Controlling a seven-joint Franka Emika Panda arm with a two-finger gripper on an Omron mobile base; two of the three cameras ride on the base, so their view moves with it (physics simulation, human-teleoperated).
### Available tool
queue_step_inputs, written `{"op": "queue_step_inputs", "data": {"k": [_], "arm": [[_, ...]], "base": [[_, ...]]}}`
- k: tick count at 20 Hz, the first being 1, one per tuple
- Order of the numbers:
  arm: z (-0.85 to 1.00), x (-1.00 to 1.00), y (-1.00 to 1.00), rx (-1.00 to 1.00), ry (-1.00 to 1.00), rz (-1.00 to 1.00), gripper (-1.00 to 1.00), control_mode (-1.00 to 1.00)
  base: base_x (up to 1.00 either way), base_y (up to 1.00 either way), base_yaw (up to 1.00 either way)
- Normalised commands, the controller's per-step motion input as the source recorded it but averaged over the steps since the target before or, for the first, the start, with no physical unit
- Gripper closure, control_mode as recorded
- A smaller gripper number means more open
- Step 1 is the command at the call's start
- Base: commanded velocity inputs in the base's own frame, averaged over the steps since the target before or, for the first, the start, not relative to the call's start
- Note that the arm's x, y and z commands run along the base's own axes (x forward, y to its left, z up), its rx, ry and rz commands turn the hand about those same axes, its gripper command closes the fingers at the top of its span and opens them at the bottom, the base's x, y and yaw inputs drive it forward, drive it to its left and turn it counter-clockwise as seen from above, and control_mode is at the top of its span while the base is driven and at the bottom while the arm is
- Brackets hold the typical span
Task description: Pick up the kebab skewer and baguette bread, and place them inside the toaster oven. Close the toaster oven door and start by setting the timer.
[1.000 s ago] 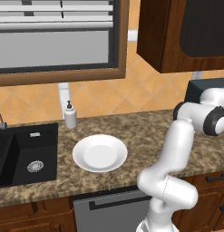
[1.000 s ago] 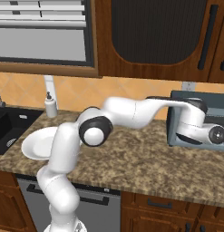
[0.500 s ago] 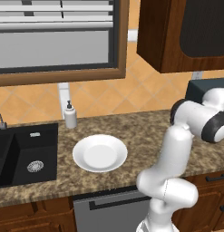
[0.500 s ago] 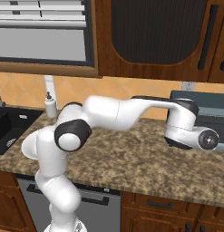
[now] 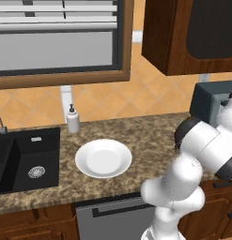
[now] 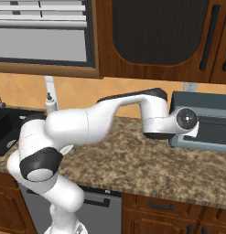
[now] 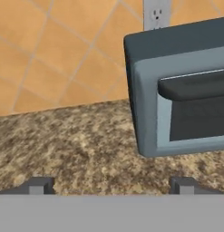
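Granite counter (image 5: 150,140) running left to right below a tiled orange wall (image 7: 63,54), with a window (image 5: 56,42) at the far left and dark wood cabinets (image 6: 155,36) hanging above. A black sink (image 5: 23,161) is sitting at the left end of the counter. The white arm (image 6: 100,123) is reaching from the near edge out to the right, its wrist lying just in front of the toaster oven (image 6: 203,125). The toaster oven is standing at the far right of the counter against the wall, below a wall outlet (image 7: 156,13); its toaster oven door (image 7: 195,113) is sitting upright and shut, dark handle bar along its top. A white plate (image 5: 104,158) is resting bare near the sink. A small soap dispenser (image 5: 73,119) is standing behind the plate by the wall. The gripper (image 7: 112,186) is hanging over bare counter left of the oven, its finger tips (image 7: 38,186) spread fully apart and gripping nothing.
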Motion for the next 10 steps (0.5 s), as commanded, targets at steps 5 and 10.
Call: {"op": "queue_step_inputs", "data": {"k": [5,10], "arm": [[0.55,-0.27,1.0,0.0,0.16,0.0,-1.0,-1.0],[0.45,-0.55,1.0,-0.02,0.1,0.0,-1.0,-1.0]], "base": [[0.0,0.0,0.0],[0.0,0.0,0.0]]}}
